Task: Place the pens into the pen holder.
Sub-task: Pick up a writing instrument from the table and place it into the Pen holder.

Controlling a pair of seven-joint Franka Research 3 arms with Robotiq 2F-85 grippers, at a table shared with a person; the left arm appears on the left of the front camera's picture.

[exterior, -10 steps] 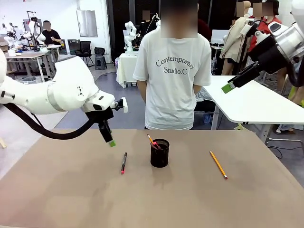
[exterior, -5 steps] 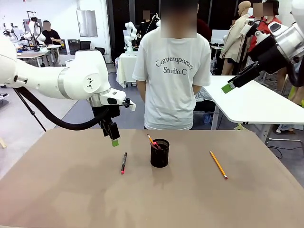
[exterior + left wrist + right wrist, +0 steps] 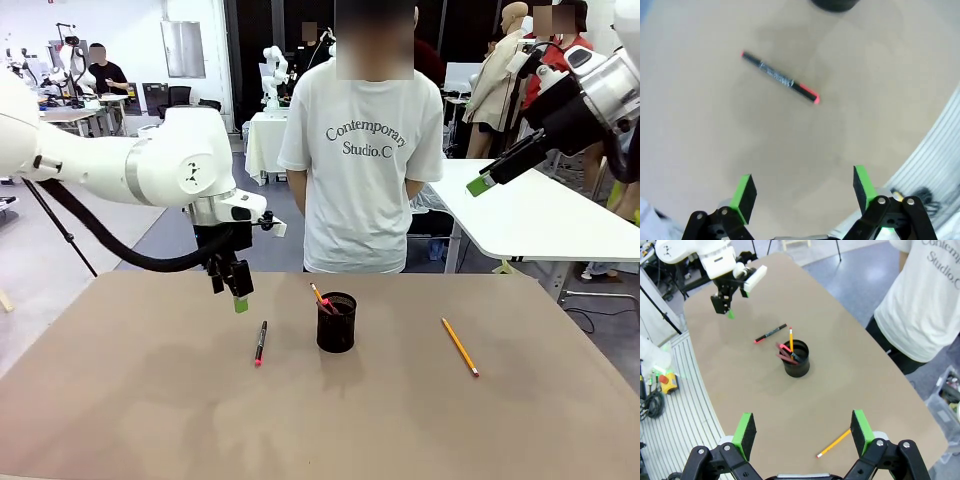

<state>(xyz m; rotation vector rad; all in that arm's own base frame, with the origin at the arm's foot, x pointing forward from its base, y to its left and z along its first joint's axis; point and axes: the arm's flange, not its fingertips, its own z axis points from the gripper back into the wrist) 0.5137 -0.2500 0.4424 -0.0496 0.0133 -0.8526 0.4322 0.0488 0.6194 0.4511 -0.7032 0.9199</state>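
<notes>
- The left gripper (image 3: 236, 296) hovers wide open and empty over the desk (image 3: 150, 400), just to the left of the black pen (image 3: 260, 343), which lies flat to the left of the pen holder (image 3: 336, 322).
- Roll the wrist so the jaws cross the barrel, not run along it.
- Descend over the pen's middle and close only at desk level.
- The right gripper (image 3: 488, 180), open and empty, hangs high; the yellow pencil (image 3: 460, 347) lies on its side.

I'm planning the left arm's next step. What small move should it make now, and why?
Probably ease the left gripper to the right and down over the black pen: its jaws are open and empty, hovering above the table, and the pen lies flat just to the right of them.
</notes>
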